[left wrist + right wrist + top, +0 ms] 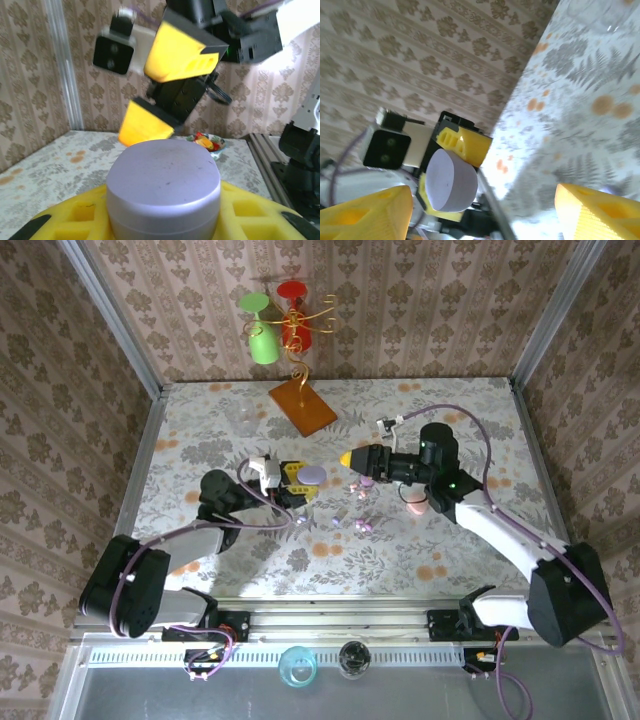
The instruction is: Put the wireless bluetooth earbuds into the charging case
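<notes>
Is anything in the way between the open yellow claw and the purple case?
Nothing visible is. The right gripper faces the lilac charging case with its jaws open, and I see nothing in the gap between them. The left gripper grips the case from the other side, so it is not in the way.

earbuds: specks, lilac and pink, count unreadable
lilac case: underside cut off by lower edge
right pincer: blurred
pink object: partly hidden under right arm

2 robot arms, 1 lilac case, 1 pink case, 2 goblets, earbuds too tiny to count
</notes>
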Available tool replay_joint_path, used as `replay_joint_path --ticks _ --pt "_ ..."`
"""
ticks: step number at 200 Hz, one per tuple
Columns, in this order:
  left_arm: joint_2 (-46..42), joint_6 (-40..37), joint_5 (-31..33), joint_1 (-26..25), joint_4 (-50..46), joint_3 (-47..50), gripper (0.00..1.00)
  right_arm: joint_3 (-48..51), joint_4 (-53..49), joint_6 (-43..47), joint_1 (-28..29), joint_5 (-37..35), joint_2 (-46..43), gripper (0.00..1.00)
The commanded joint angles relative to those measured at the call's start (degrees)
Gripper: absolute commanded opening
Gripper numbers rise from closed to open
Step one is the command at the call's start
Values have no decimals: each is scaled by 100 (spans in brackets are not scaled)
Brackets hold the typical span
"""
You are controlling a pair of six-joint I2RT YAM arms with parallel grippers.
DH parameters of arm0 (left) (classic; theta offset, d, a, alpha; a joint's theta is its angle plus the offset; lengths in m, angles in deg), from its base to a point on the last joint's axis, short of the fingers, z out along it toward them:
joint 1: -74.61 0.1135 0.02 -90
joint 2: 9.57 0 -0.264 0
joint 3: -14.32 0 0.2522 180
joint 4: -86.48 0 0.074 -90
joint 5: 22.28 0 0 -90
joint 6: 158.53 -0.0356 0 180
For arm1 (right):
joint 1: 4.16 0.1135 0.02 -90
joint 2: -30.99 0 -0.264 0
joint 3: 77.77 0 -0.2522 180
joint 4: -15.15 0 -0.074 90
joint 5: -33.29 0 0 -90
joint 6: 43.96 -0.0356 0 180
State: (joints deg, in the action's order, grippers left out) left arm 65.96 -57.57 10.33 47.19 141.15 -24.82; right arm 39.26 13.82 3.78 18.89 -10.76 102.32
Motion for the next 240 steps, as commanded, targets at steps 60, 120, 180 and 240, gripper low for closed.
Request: replay_joint_path --ticks 60,120,180,240 --pt "-466 -795 -221 -321 -1478 -97 37 -906 -2967 4439 952 -1203 -166 90" --pt "-556 -751 -76 -430 -1625 -169 37 -915 -2638 4593 1228 -1835 42 91" --pt "-661 -671 194 -475 -1646 -109 37 -497 -1828 4213 1228 -2569 -172 91" --pt "-846 -810 523 -536 -2300 -204 36 -460 -1428 3658 1176 -2950 -265 90"
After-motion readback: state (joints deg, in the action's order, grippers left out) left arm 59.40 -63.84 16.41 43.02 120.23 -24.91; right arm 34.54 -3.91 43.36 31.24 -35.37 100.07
